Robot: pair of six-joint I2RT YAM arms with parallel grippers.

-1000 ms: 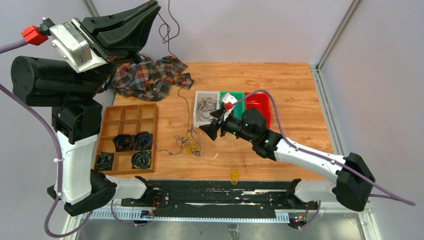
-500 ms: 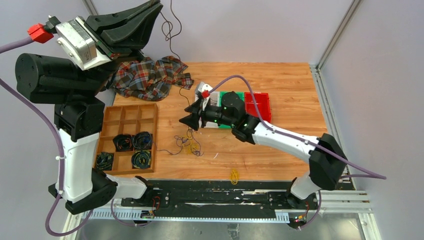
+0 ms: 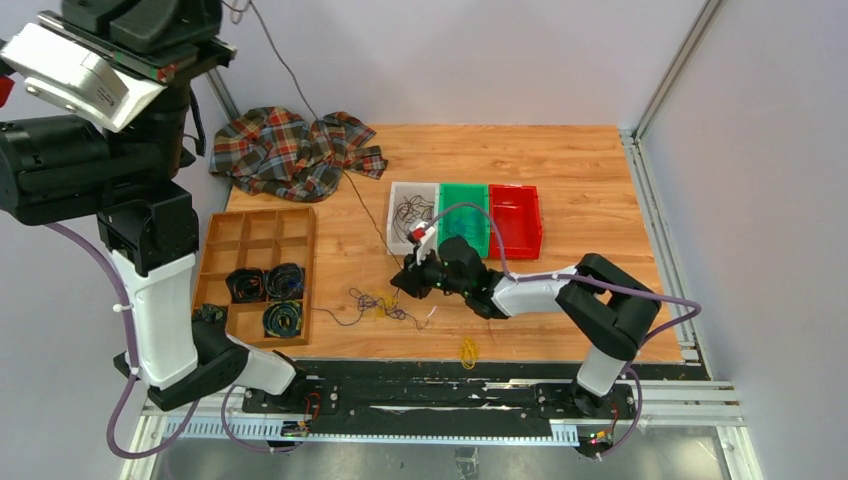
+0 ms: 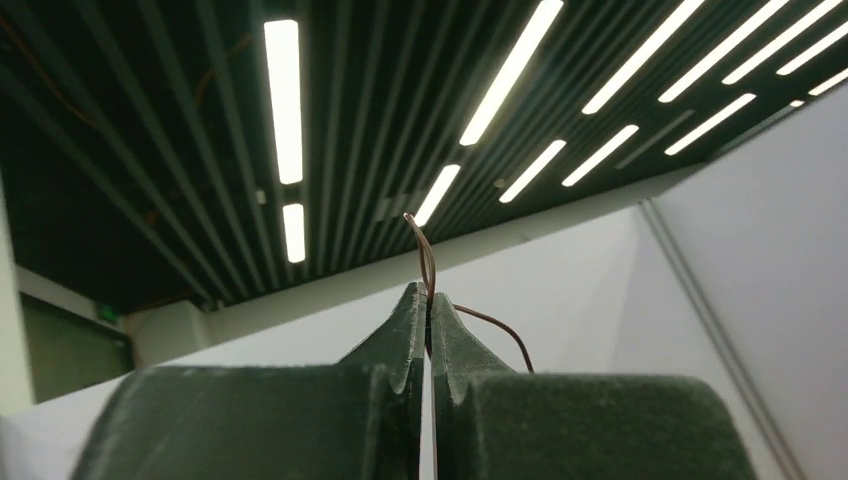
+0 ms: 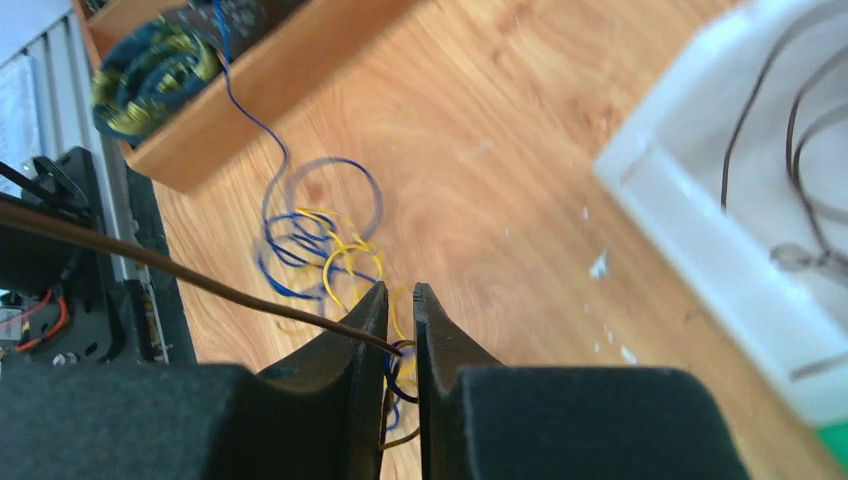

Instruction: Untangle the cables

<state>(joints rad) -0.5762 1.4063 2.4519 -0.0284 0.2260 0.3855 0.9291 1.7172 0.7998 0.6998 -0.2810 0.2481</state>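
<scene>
Left jaws are clamped flat on one brown wire (image 4: 424, 250) and held high over the surface (image 3: 590, 170) (a short loop pokes out past the tips). I judge the height is there to keep that strand taut and draw it up out of the tangle (image 3: 385, 303). Right jaws sit low at the tangle's edge, nearly together, and the brown wire runs into their gap beside blue and yellow strands. The close view is blurred, so I cannot tell whether they pinch it yet. Placed there, they would anchor the knot while the high end pulls. The tangle lies on bare wood between the tray (image 3: 312, 262) and the bins (image 3: 515, 218).

By count:
- one taut brown wire and one blue-and-yellow tangle
- one small yellow loop (image 3: 467, 350) lying apart near the front edge
- three bins, the white one holding more dark wires
- seemingly four coils (image 3: 284, 318) in the tray, one half hidden behind my left arm
</scene>
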